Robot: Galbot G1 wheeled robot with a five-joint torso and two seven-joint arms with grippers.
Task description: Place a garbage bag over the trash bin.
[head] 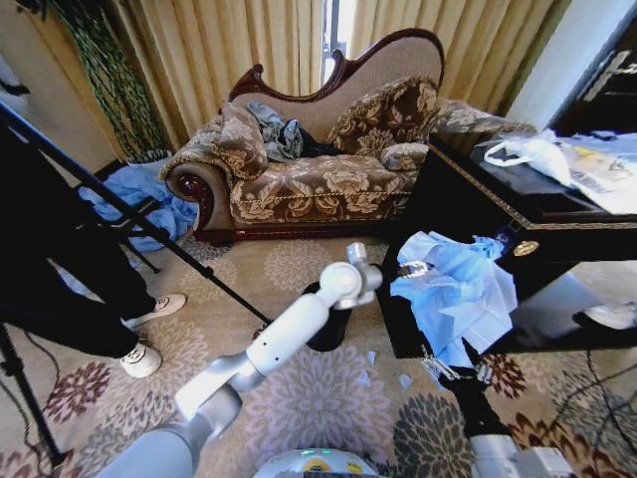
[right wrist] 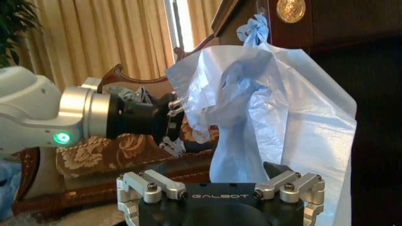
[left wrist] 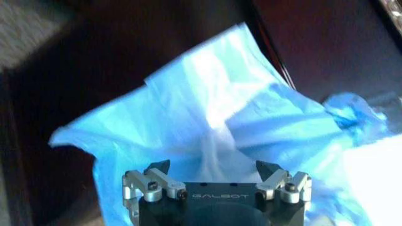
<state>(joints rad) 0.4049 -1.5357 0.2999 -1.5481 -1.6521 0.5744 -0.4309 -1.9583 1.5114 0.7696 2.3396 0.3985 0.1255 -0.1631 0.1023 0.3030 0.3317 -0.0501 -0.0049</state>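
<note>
Both arms were up at the thin, crinkly, translucent light-blue garbage bag, which hung in the air beside the dark wooden cabinet, spread between the two sets of fingers. The right gripper sat beneath the bag. A gathered fold of plastic dropped straight down between its fingers, but they stood wide open and were not closed on the bag. The left gripper pointed into the bag's side. Its dark fingertips stood apart with blue film bulging just ahead of them, and whether they had any hold I could not tell.

The small black, smooth-sided cylindrical trash bin stood on the patterned carpet, below and behind the left forearm, off to the left of both sets of fingers and well apart from the bag.

The risk, as I judged it: the mouth was not open. The bag was bunched and folded on itself, so lowering it now would likely drape it beside the rim instead of over it. Thin film could also slip or tear if the two grippers took hold and pulled apart, and it hung close enough to the cabinet's edge to snag.

The head view gave the bin's place, which neither wrist view offered. The right wrist view showed the left gripper touching the bag from the side, with a sofa behind.
</note>
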